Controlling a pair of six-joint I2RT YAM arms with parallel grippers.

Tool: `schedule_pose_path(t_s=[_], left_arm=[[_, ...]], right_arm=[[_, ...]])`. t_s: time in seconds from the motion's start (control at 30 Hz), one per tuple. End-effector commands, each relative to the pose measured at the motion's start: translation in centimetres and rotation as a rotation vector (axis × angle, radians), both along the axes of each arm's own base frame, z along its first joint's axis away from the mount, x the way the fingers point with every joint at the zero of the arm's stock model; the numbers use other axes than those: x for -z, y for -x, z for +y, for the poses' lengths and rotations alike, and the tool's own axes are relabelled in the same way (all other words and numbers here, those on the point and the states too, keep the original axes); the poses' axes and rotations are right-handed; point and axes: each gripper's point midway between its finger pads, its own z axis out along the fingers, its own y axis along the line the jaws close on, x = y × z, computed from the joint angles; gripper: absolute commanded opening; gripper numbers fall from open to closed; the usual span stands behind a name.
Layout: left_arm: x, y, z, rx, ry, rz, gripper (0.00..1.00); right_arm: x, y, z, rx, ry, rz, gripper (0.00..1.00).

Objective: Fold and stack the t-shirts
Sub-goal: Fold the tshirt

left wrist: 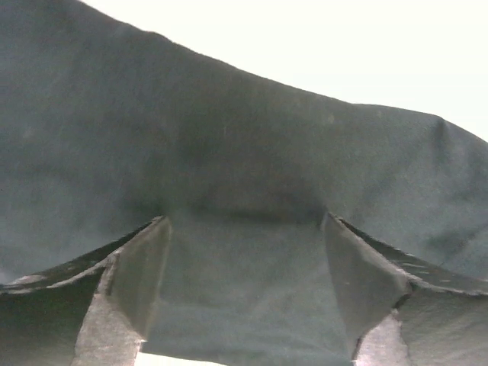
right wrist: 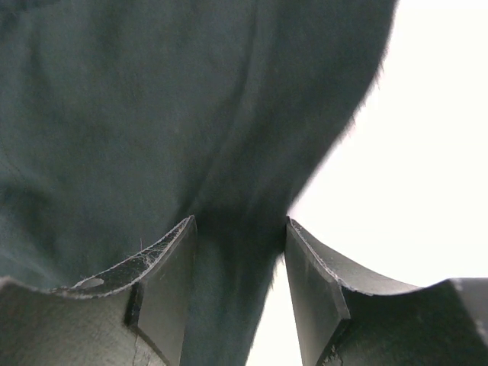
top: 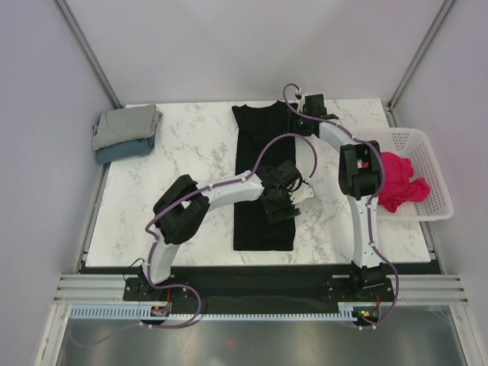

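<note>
A white, grey-veined marble tabletop [top: 191,152] is enclosed behind and at both sides by plain pale walls [top: 252,46]. Metal posts [top: 88,49] are seen rising from its far corners.

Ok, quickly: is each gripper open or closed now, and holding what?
Left gripper: open, fingers spread wide on the black t-shirt.
Right gripper: partly open; the shirt's cloth fills the narrower gap between its fingers.

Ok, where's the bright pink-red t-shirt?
Top view: the bright pink-red t-shirt lies crumpled in the white mesh basket, right of the marble table.
</note>
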Motion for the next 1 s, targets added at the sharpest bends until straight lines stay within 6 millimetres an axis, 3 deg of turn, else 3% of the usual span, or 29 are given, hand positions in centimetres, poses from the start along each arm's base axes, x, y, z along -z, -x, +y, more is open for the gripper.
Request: schedule_pose_path(t_s=[0.0,0.03,0.07,0.1,0.13,0.17,0.2,0.23,0.27,0.3,0.33,0.37,0.4,0.43,0.47,0.5,0.53,0.57,0.6,0.63,0.7,0.73,0.9,0.97], left_arm=[[-8.4,-1.4,-0.9,-0.087,0.169,-0.161,0.9],[-9.6,-1.8,-0.5,-0.108,0.19,-0.204,0.97],[-11.3,-2.1,-0.7,-0.113,0.24,-0.238,0.99],[-13.3,-2.1,-0.6,-0.133,0.287,-0.261,1.0],[-16.4,-2.1,-0.2,-0.152,0.35,-0.3,1.0],[-17.9,-2.2,0.2,-0.167,0.384,-0.311,1.0],[-19.0,-2.2,0.5,-0.207,0.415,-0.303,1.0],[-20.9,-2.0,1.3,-0.243,0.462,-0.305,1.0],[-21.2,-2.3,2.2,-0.279,0.492,-0.258,1.0],[-20.6,-2.1,3.1,-0.361,0.513,-0.185,1.0],[-20.5,-2.3,3.9,-0.416,0.537,-0.14,1.0],[-20.5,-4.4,6.9,-0.498,0.532,-0.162,1.0],[-19.7,-5.2,8.8,-0.544,0.514,-0.164,1.0],[-17.1,-5.3,10.9,-0.592,0.461,-0.141,1.0],[-16.3,-6.5,14.0,-0.672,0.443,-0.149,1.0],[-15.0,-6.7,15.7,-0.714,0.415,-0.138,1.0],[-14.0,-5.1,13.6,-0.977,0.593,0.148,0.98],[-14.4,-2.2,12.1,-0.889,0.669,0.389,0.86],[-12.9,-1.0,12.6,-0.941,0.658,0.465,0.86],[-12.4,-0.7,12.8,-0.952,0.666,0.496,0.86],[-10.8,0.6,13.4,-0.998,0.652,0.561,0.83],[-10.6,0.6,13.3,-0.999,0.672,0.571,0.79],[-8.8,1.8,13.6,-1.087,0.711,0.706,0.73],[-8.4,2.1,13.8,-1.097,0.702,0.712,0.73]], right_arm=[[-7.8,0.0,-1.1,0.04,0.022,-0.141,0.57],[-7.1,1.2,-2.0,0.061,0.032,-0.122,0.57],[-8.4,1.5,-3.1,0.093,0.033,-0.15,0.58],[-13.2,1.8,-3.8,0.129,0.009,-0.248,0.58],[-12.5,3.2,-4.5,0.147,0.018,-0.229,0.58],[-13.6,3.9,-5.3,0.168,0.018,-0.248,0.58],[-17.1,5.1,-5.8,0.193,-0.002,-0.305,0.58],[-15.7,6.9,-5.8,0.193,-0.01,-0.263,0.58],[-15.9,8.1,-5.8,0.192,-0.031,-0.253,0.58],[-18.0,9.7,-5.7,0.186,-0.059,-0.277,0.58],[-15.6,11.9,-5.2,0.179,-0.099,-0.201,0.58],[-15.3,13.2,-4.8,0.169,-0.125,-0.179,0.59],[-16.2,14.8,-4.6,0.156,-0.152,-0.183,0.59],[-13.9,16.8,-4.5,0.15,-0.162,-0.124,0.62],[-13.7,18.1,-3.9,0.125,-0.201,-0.099,0.63],[-13.5,19.3,-3.5,0.097,-0.224,-0.075,0.64],[-12.4,20.8,-2.6,0.046,-0.244,-0.013,0.64],[-11.7,22.3,-1.7,-0.013,-0.274,0.056,0.64],[-9.3,24.7,-1.5,-0.012,-0.286,0.205,0.64],[-7.8,26.6,-1.2,-0.027,-0.313,0.291,0.64],[-7.3,28.9,-0.7,-0.04,-0.384,0.366,0.65],[-6.1,30.5,-0.5,-0.04,-0.402,0.43,0.67],[-4.3,37.0,0.6,-0.028,-0.544,0.654,0.69],[-3.6,38.6,0.5,0.007,-0.559,0.687,0.7]])
